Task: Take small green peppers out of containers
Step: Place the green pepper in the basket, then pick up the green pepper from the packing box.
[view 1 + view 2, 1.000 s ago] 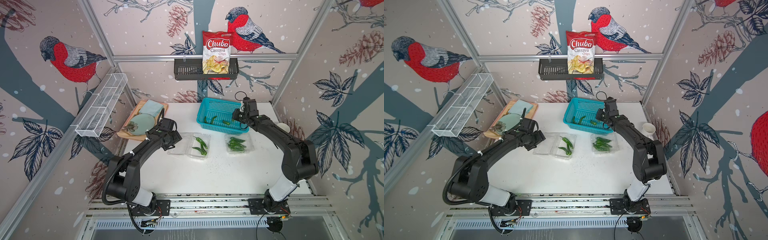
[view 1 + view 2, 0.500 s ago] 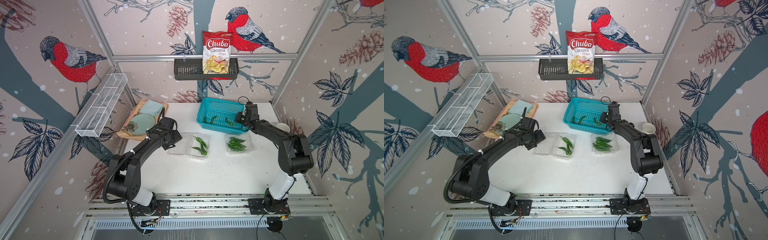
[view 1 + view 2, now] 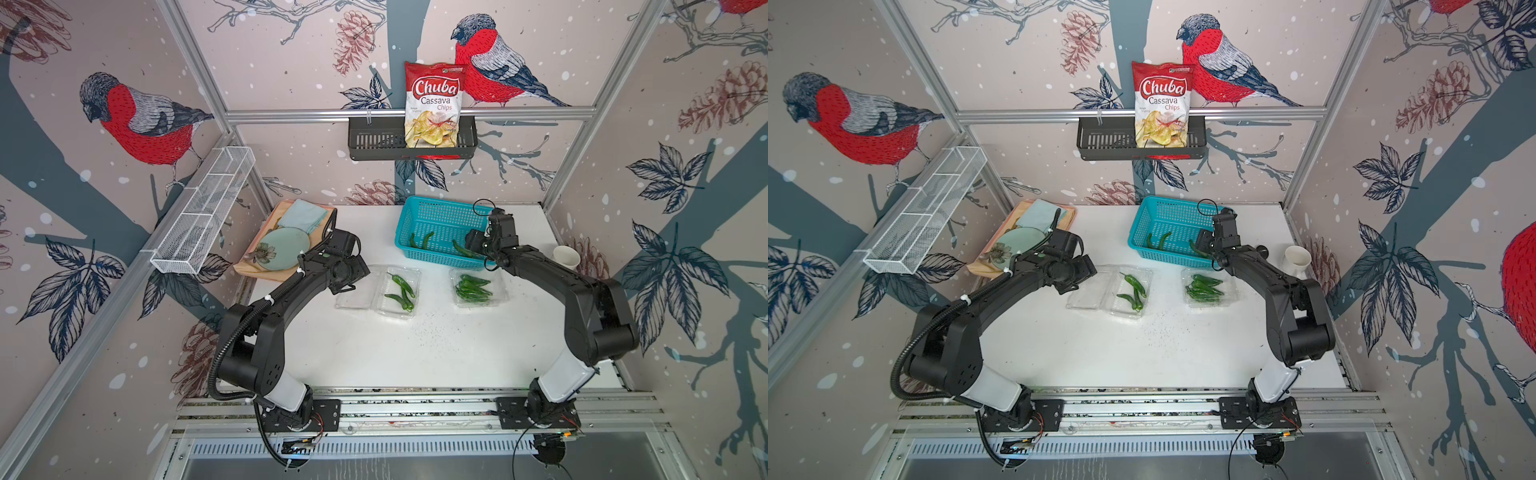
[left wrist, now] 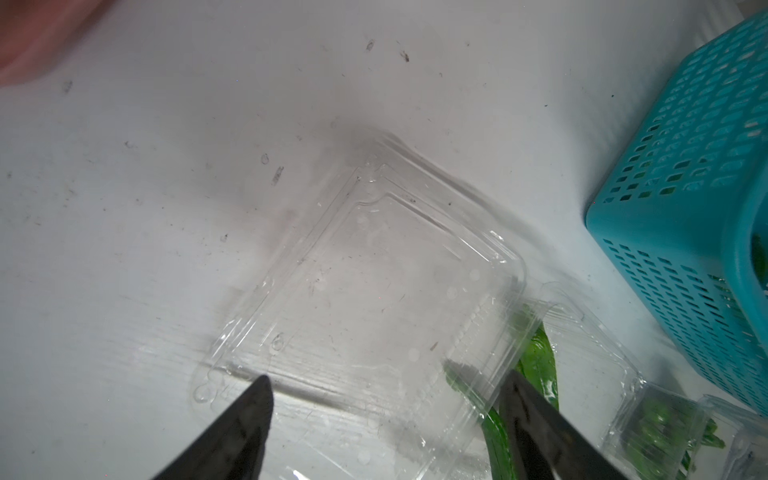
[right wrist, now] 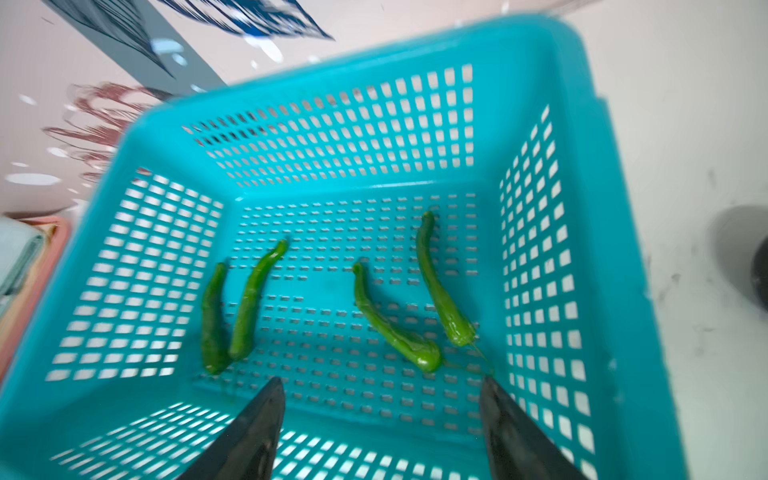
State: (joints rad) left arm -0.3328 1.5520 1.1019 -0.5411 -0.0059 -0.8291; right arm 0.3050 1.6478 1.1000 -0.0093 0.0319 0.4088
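Note:
Two clear containers lie on the white table. The left container [image 3: 417, 274] is open, its lid [image 4: 374, 270] flat beside it, with three small green peppers [image 3: 402, 284] inside. The right container [image 3: 502, 291] holds several peppers [image 3: 473, 289]. My left gripper [image 4: 386, 376] stands open just above the flat lid, with nothing between its fingers. My right gripper [image 5: 382, 380] is open and empty over the near wall of the turquoise basket [image 5: 332, 137]. Several peppers [image 5: 440, 286] lie on the basket's floor in front of it.
A black rack [image 3: 374, 141] on the back wall holds a chips bag [image 3: 434, 104]. A white wire shelf [image 3: 203, 212] hangs on the left wall. A tray [image 3: 249, 270] with a plate and a cloth sits back left. A white cup [image 3: 566, 255] stands far right.
My right gripper's jaws have gone from nearly shut to wide open over the basket, and the wrist has dipped slightly. The left arm has stayed where it was.

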